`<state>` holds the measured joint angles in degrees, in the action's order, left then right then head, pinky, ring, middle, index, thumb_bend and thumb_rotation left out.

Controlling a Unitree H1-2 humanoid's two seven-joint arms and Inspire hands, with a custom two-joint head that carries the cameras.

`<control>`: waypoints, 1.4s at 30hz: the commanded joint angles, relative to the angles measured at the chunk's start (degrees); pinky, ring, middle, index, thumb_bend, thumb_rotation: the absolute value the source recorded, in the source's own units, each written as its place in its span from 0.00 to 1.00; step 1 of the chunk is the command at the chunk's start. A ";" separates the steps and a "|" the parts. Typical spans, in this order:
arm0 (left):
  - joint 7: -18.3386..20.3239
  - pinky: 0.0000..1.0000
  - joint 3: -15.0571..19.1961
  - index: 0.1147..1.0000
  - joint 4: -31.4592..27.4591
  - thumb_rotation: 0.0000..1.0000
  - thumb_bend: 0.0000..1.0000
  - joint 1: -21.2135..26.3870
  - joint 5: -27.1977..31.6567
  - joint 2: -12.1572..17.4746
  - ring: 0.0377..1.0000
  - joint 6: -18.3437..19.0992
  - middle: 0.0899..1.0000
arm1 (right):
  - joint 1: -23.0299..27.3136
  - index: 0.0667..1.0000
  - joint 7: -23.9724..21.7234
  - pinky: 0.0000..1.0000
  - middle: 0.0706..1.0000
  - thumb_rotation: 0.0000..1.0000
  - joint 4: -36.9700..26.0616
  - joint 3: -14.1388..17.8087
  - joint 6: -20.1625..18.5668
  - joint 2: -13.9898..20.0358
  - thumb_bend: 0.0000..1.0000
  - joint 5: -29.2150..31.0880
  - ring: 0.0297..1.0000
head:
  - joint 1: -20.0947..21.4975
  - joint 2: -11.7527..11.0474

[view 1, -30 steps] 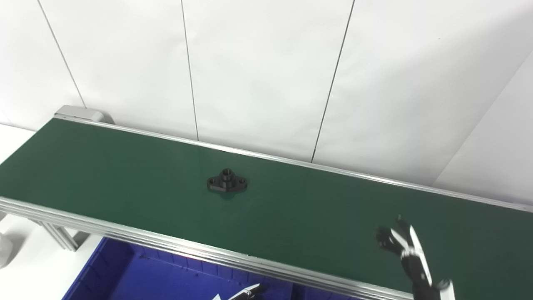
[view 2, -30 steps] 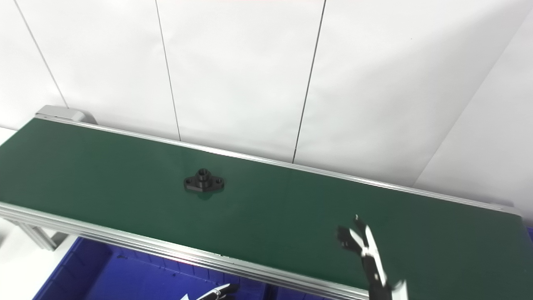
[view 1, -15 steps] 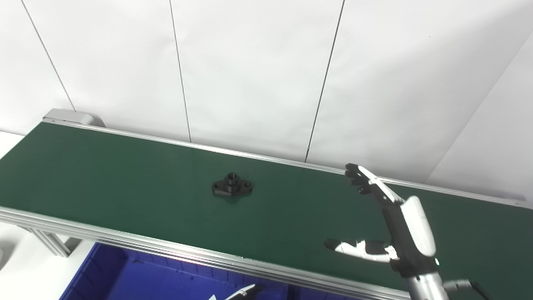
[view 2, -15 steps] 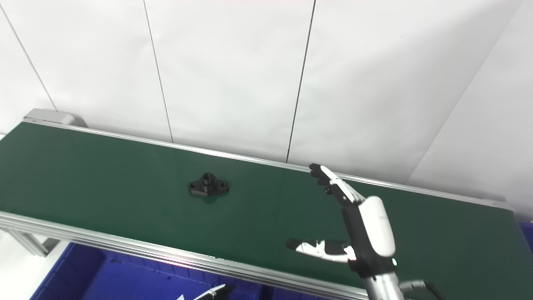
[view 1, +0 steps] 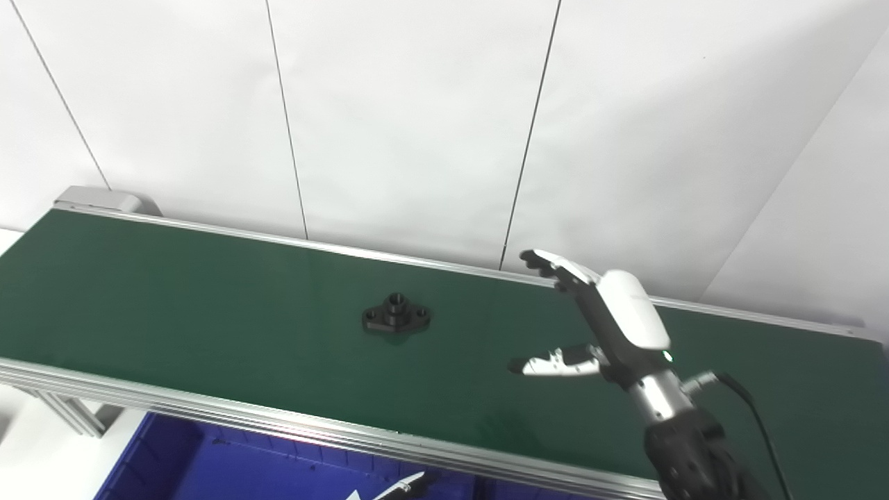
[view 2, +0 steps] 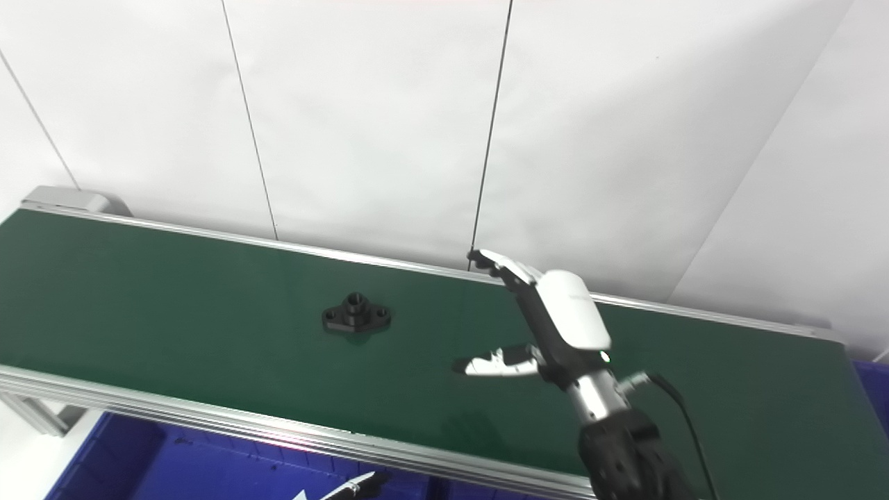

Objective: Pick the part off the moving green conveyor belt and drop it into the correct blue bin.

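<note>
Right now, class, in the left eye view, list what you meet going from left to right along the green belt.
Grey end cap of the conveyor → black flanged part lying on the green belt → right hand, open, raised above the belt → black cable behind its wrist.

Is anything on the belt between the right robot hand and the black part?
Nothing visible: only bare green belt lies between the open right robot hand and the black part.
</note>
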<state>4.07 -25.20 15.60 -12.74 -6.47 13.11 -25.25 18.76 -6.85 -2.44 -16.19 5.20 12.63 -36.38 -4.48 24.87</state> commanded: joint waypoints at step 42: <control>-3.60 0.78 -2.71 0.90 -2.60 0.45 0.80 -0.30 -1.47 -0.09 0.89 -1.68 0.94 | 25.79 0.82 -1.02 0.69 0.80 0.13 40.60 -15.36 -3.07 -7.95 0.81 -10.57 0.78 | -2.65 1.49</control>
<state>1.80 -27.73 14.82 -12.95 -7.22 13.00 -25.24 41.74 -9.29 38.47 -31.32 2.55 4.66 -46.26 -7.12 26.28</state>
